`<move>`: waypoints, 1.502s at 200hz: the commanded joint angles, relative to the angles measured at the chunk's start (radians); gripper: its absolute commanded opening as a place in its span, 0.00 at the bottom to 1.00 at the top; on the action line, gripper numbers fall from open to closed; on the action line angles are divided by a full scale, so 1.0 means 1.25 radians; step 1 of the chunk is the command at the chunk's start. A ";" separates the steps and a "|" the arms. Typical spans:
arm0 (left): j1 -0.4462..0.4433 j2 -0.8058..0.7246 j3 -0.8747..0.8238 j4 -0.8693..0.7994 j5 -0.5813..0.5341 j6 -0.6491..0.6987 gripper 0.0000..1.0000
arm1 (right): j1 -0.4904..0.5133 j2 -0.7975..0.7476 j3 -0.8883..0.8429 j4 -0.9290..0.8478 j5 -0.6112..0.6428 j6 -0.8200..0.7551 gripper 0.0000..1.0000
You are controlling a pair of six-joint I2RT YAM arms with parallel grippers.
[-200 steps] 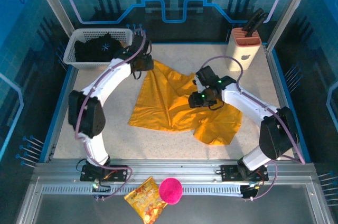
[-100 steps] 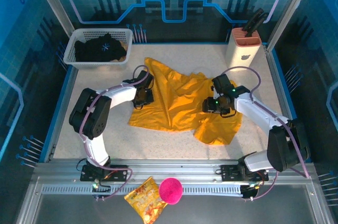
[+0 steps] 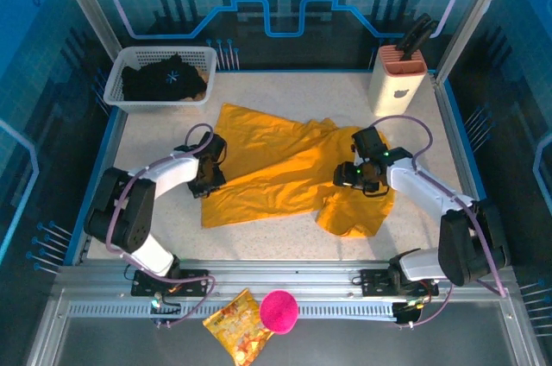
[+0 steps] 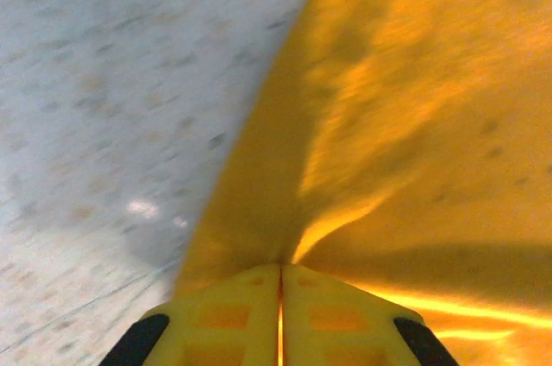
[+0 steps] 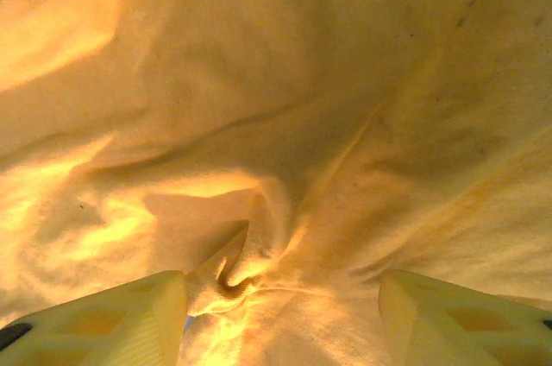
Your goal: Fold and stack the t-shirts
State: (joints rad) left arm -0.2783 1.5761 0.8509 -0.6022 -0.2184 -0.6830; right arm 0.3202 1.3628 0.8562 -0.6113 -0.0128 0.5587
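My left gripper (image 4: 280,301), fingers pressed together, pinches the left edge of the mustard tee (image 3: 267,167) lying mid-table (image 3: 285,90), my right gripper (image 5: 280,297) stands spread around a bunched fold at its right side, so an uneven pull could, I judge, slip the hem or deepen wrinkles, while the black tee (image 3: 164,81) sits in the basket (image 3: 112,94), and no writing is legible.

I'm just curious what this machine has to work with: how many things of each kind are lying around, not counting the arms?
T-shirts: 2, a mustard-orange tee and a black tee
Basket: 1
Knife block: 1
Snack bag: 1
Pink cup: 1
Total: 6
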 commanded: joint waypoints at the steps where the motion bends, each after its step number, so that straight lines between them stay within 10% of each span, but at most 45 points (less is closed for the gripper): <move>1: 0.016 -0.061 -0.019 -0.087 -0.056 -0.016 0.11 | -0.027 -0.024 -0.007 0.015 -0.018 0.005 0.64; 75: 0.057 -0.119 0.082 -0.087 -0.001 0.039 0.27 | -0.223 0.056 0.093 0.009 -0.064 -0.116 0.76; 174: 0.015 -0.002 0.109 -0.002 0.060 0.032 0.62 | -0.249 0.480 0.518 -0.066 0.046 -0.232 0.69; 245: 0.005 0.104 0.098 0.040 0.077 0.029 0.73 | -0.245 0.518 0.572 -0.083 0.045 -0.244 0.00; 300: 0.005 0.098 0.090 0.039 0.069 0.028 0.73 | -0.203 0.248 0.433 -0.074 0.032 -0.232 0.00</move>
State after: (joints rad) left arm -0.2649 1.7027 0.9771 -0.5507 -0.1406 -0.6491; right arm 0.0284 1.8565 1.4590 -0.6903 0.0429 0.2607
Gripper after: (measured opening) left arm 0.727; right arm 0.059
